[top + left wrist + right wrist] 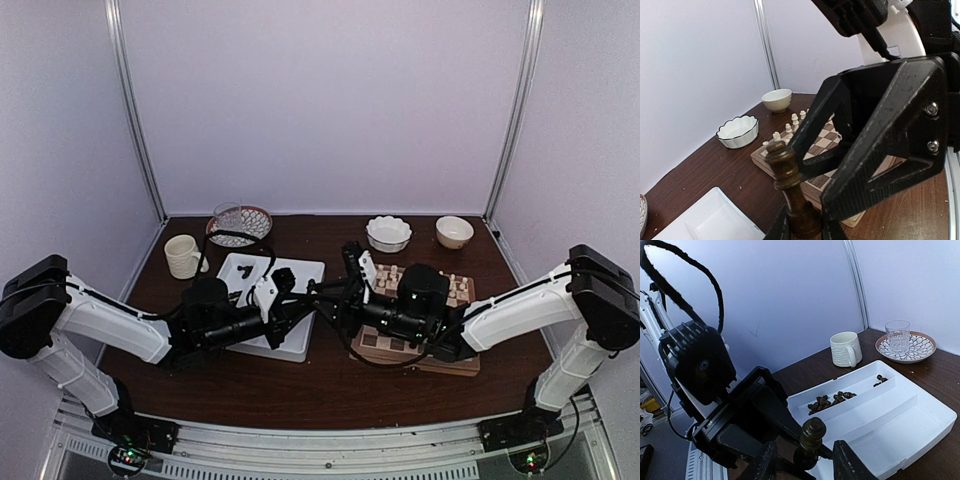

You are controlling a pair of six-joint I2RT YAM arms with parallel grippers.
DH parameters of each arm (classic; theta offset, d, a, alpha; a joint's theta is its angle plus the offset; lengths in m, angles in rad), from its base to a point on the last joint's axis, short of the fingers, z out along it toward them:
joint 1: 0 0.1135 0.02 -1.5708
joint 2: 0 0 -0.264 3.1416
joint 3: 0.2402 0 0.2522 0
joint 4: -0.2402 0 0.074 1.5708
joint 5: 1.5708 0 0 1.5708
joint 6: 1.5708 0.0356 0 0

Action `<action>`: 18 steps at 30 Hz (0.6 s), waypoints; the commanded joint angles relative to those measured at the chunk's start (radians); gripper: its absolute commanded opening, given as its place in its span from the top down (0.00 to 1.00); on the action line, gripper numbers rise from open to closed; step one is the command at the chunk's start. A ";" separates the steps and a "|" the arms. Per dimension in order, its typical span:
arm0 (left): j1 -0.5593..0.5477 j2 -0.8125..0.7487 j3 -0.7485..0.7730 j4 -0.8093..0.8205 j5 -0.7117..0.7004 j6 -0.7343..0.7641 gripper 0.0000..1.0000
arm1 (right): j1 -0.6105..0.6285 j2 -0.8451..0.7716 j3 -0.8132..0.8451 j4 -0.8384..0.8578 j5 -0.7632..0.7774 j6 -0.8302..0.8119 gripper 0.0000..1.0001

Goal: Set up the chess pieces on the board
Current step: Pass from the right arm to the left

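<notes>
From above, the left gripper [303, 292] and right gripper [335, 302] are meeting tip to tip over the gap between the white tray's [298, 342] right edge and the chessboard's [452, 364] left edge. Bare tabletop [300, 395] is lying open toward the arm bases.

At the left wrist, the left jaws are clamping the base of an upright dark brown chessman [790, 172], with the chessboard just behind it.

At the right wrist, the right fingers [849, 460] are standing apart on either side of that piece's head, with gaps showing. More dark chessmen [830, 401] are lying in the tray's far compartment.
</notes>
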 commanded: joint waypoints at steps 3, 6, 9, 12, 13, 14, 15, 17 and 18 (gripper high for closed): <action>0.003 0.003 0.028 0.021 0.003 0.005 0.84 | 0.003 -0.060 0.031 -0.111 0.026 -0.036 0.57; 0.003 0.004 0.031 0.017 0.005 0.005 0.84 | 0.002 -0.089 0.101 -0.298 0.011 -0.076 0.51; 0.004 0.006 0.032 0.012 0.006 0.005 0.84 | -0.004 -0.111 0.161 -0.459 -0.057 -0.121 0.39; 0.003 0.008 0.033 0.012 0.005 0.005 0.84 | -0.008 -0.128 0.198 -0.556 -0.072 -0.136 0.34; 0.005 0.009 0.033 0.012 0.004 0.006 0.84 | -0.012 -0.133 0.205 -0.582 -0.069 -0.140 0.33; 0.004 0.009 0.033 0.012 0.004 0.006 0.84 | -0.017 -0.139 0.212 -0.612 -0.068 -0.142 0.33; 0.004 0.008 0.032 0.011 0.005 0.006 0.84 | -0.022 -0.143 0.220 -0.633 -0.073 -0.140 0.32; 0.004 0.008 0.034 0.009 0.006 0.007 0.84 | -0.038 -0.147 0.239 -0.671 -0.103 -0.132 0.31; 0.004 0.007 0.035 0.007 0.008 0.008 0.84 | -0.047 -0.148 0.250 -0.694 -0.126 -0.123 0.31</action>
